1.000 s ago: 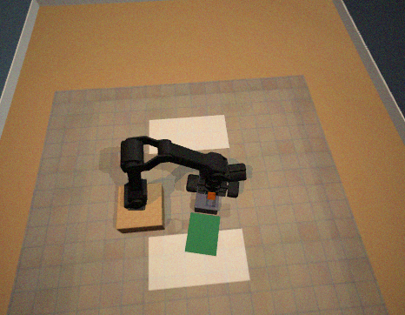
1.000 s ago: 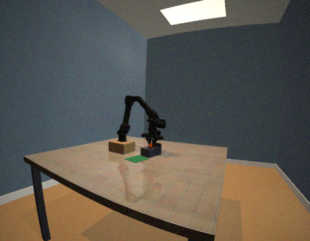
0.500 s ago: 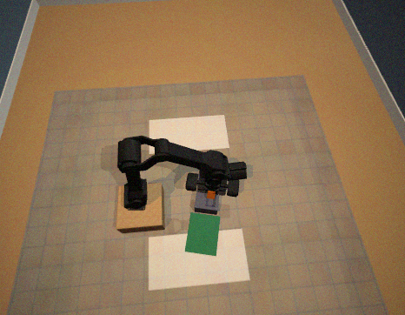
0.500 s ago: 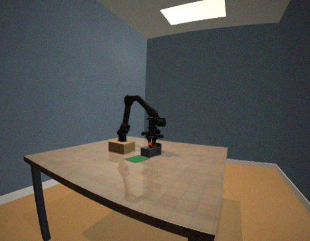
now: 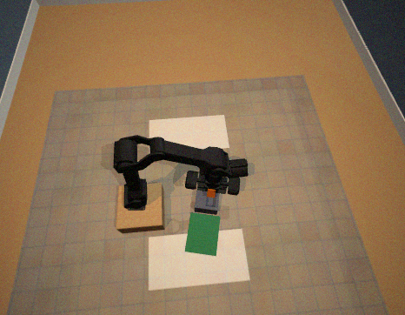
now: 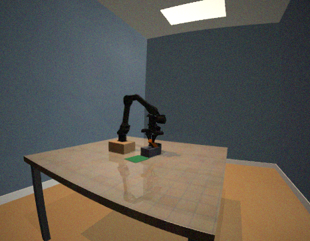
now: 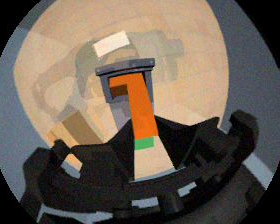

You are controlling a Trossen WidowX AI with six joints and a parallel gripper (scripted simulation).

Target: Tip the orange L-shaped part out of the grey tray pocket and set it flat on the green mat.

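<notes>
Wrist: orange part [image 7: 141, 112] pinched by end effector [image 7: 145, 156]; seemingly tilted lengthwise.

The orange L-shaped part [image 7: 141, 111] is tilted, one end raised out of the grey tray [image 5: 201, 204], its hooked end low in the pocket. The flat green mat [image 5: 203, 234] lies just beside the tray, all near the bench's middle.

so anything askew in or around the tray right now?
Only the orange L-shaped part: it sits tilted in the grey tray, one end raised out of the pocket and pinched in the gripper jaws. The green mat lies flat beside it.
</notes>
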